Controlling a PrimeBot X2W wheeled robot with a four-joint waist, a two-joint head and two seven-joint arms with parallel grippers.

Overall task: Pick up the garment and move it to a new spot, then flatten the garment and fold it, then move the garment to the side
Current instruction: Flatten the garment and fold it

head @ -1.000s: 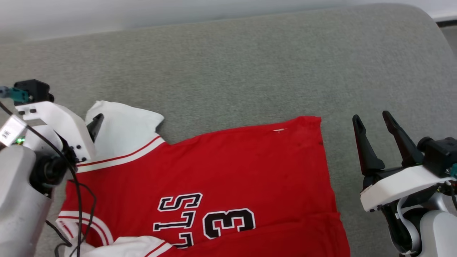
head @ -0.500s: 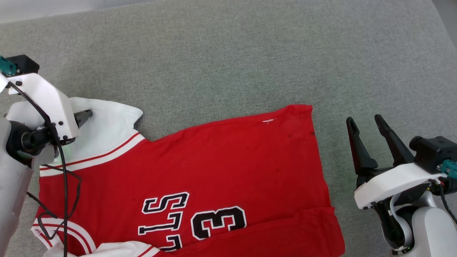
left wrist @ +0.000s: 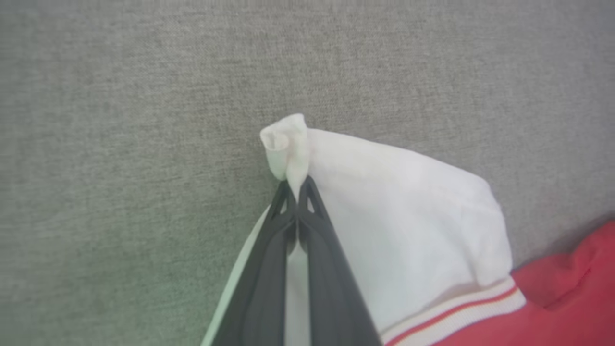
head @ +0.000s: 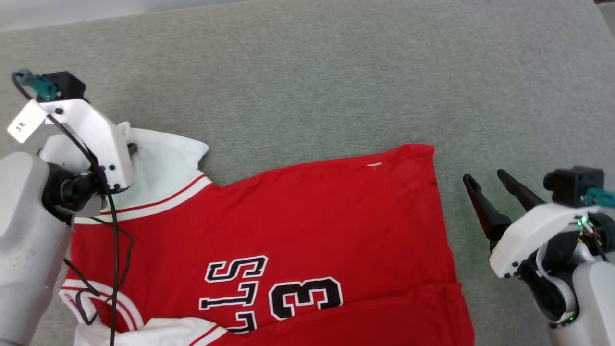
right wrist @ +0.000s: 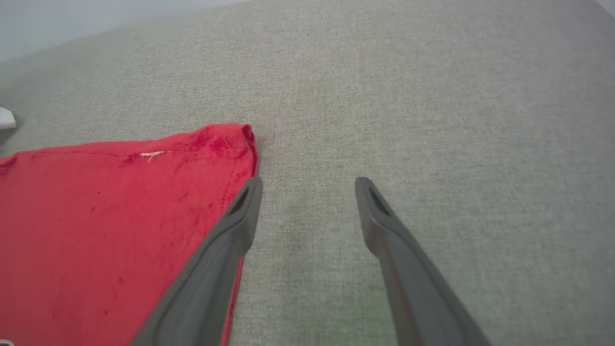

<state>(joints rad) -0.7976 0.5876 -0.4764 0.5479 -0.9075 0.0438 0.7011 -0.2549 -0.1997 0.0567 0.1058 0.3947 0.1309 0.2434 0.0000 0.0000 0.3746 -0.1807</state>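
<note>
The red garment (head: 288,216) lies spread on the gray surface (head: 336,72). The left gripper (left wrist: 298,188) pinches the white sleeve (left wrist: 399,206) tip with its 2 fingers, probably to pull it flat. The right gripper (right wrist: 308,185) hovers, fingers wide apart, beside the hem corner.

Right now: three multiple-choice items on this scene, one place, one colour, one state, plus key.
1. Where is the right gripper relative to the garment? A on its middle; B beside its right edge, over the grey surface; C beneath it.
2. What colour is the sleeve at the left gripper? A red; B black; C white.
3. How is the left gripper? A shut on the sleeve; B wide open; C shut on nothing.
Key: 1 B, the head view shows it just past the red edge. 2 C, the pinched cloth is white. 3 A, the left wrist view shows the jaws together on bunched cloth.
</note>
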